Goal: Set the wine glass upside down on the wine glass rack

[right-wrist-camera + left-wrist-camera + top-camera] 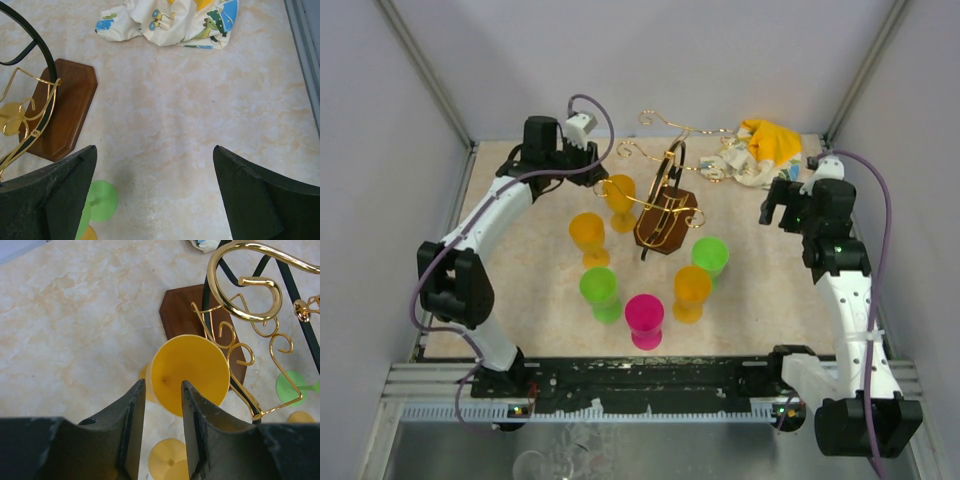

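Watching the left side: the yellow wine glass (195, 365) stands slightly left of centre on the desk (750, 310). In the overhead view it appears upright, long axis vertical, wide end up. The wine glass rack (665, 212) sits just right of it, with a curled gold arm close by the rim. The left pincer (163, 385) is half-closed, fingers straddling the glass's near edge; I cannot tell if they grip. Bare desk lies to the left. The right pincer (155, 195) gapes wide over bare desk on the right.
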{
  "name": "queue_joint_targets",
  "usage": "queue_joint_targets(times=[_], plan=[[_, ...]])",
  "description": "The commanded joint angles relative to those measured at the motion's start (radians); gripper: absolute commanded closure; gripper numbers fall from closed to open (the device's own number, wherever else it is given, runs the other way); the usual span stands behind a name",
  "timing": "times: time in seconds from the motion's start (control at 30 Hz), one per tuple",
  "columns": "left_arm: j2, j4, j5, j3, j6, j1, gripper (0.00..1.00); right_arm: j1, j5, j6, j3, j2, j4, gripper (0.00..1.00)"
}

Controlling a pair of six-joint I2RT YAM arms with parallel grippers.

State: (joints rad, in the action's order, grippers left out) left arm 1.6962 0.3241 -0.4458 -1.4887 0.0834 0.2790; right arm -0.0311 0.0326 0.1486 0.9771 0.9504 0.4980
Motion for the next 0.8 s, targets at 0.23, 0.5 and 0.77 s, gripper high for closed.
queue_joint_targets(times=[0.23, 0.5, 0.77], plan=[[0.104, 0.026, 0.046, -0.054, 0.008, 0.04, 0.66, -0.001, -0.018, -0.021, 0.003, -0.036, -0.043, 0.01], [0.124, 0.035, 0.057, -0.054, 0.011, 0.048, 0.93, -0.001, -0.02, -0.02, -0.002, -0.036, -0.047, 0.01], [0.083, 0.04, 0.209, -0.055, 0.013, 0.046, 1.0, -0.002, -0.021, -0.009, -0.005, -0.035, -0.047, 0.01]])
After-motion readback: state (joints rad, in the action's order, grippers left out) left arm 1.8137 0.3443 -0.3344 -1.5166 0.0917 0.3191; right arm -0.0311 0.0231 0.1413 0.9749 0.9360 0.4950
